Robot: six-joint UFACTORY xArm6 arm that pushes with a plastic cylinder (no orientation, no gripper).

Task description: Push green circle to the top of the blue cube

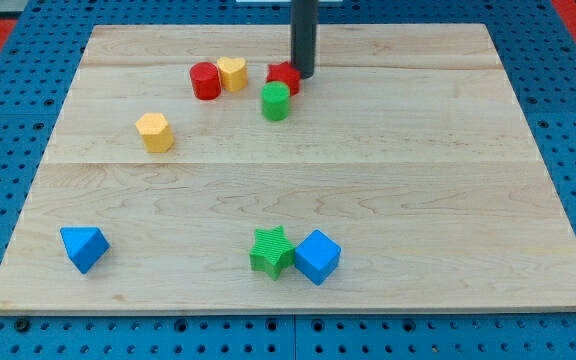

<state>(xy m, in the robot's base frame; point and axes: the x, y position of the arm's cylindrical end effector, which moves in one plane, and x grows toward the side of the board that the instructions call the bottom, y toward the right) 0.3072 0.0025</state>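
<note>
The green circle (276,101) is a short green cylinder in the upper middle of the wooden board. The blue cube (317,257) sits near the view's bottom, right of centre, far below the green circle. My tip (303,74) is at the lower end of the dark rod, just above and to the right of the green circle, touching or right beside a red block (283,76).
A green star (271,251) touches the blue cube's left side. A red cylinder (205,81) and a yellow heart-like block (232,73) sit left of the green circle. A yellow hexagon (155,132) lies further left. A blue triangle (84,247) is at the bottom left.
</note>
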